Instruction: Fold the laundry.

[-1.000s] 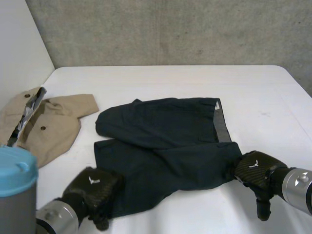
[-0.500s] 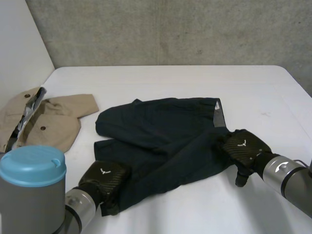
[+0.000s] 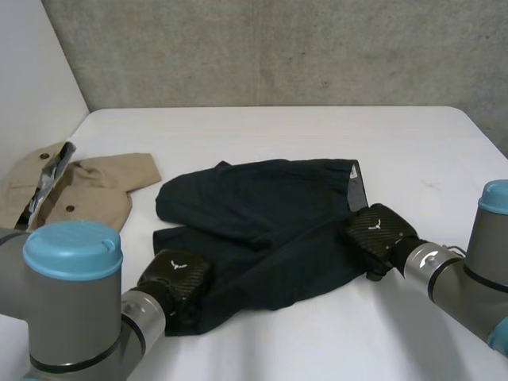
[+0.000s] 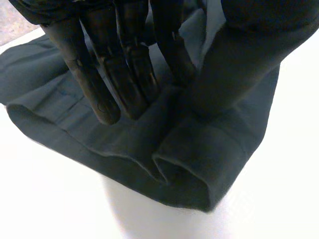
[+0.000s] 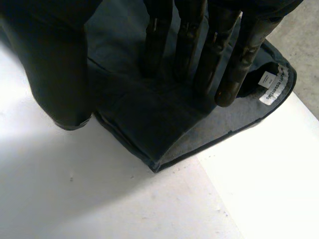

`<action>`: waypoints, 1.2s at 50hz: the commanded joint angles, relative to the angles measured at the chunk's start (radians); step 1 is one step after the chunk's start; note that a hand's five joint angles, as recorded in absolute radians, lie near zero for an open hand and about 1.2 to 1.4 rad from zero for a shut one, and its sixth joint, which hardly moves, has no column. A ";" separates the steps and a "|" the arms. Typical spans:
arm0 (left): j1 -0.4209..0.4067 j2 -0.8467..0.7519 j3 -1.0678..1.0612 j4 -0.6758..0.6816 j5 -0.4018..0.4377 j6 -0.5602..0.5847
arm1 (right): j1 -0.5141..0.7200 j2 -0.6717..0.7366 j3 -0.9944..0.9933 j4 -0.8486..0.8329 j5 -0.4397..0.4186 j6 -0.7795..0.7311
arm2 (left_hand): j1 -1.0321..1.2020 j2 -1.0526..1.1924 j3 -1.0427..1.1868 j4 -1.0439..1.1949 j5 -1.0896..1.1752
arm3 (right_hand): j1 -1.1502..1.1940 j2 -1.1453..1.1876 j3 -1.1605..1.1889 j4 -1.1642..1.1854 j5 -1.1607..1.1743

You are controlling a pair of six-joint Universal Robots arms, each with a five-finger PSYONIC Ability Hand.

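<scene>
Shorts point(image 3: 270, 214): we are finding them half-folded.
Left hand point(image 3: 176, 279): pinching leg hem.
Right hand point(image 3: 377, 230): pinching waistband corner.
Beige shirt point(image 3: 87, 198): lying well apart.

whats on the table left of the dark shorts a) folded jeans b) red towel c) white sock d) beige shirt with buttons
d: a beige shirt with dark buttons lies crumpled near the left edge of the table, beside the dark shorts.

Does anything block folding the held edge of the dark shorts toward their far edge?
Nothing visible does. The left hand and right hand pinch near corners of the dark shorts; the tan shirt lies apart.
</scene>
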 commanded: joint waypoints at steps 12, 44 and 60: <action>0.032 0.072 0.160 -0.094 0.000 0.002 | -0.008 -0.103 -0.080 0.103 0.010 0.011 | 0.317 0.288 0.298 0.287 0.295 | 0.836 0.741 0.744 0.743 0.772; 0.081 0.139 0.433 -0.182 0.011 0.006 | -0.016 -0.225 -0.476 0.538 0.016 0.175 | 0.317 0.288 0.298 0.287 0.295 | 0.836 0.741 0.744 0.743 0.772; 0.112 -0.016 0.858 0.395 0.006 0.184 | 0.156 0.061 -1.045 0.217 0.280 0.271 | 0.317 0.288 0.298 0.287 0.295 | 0.836 0.741 0.744 0.743 0.772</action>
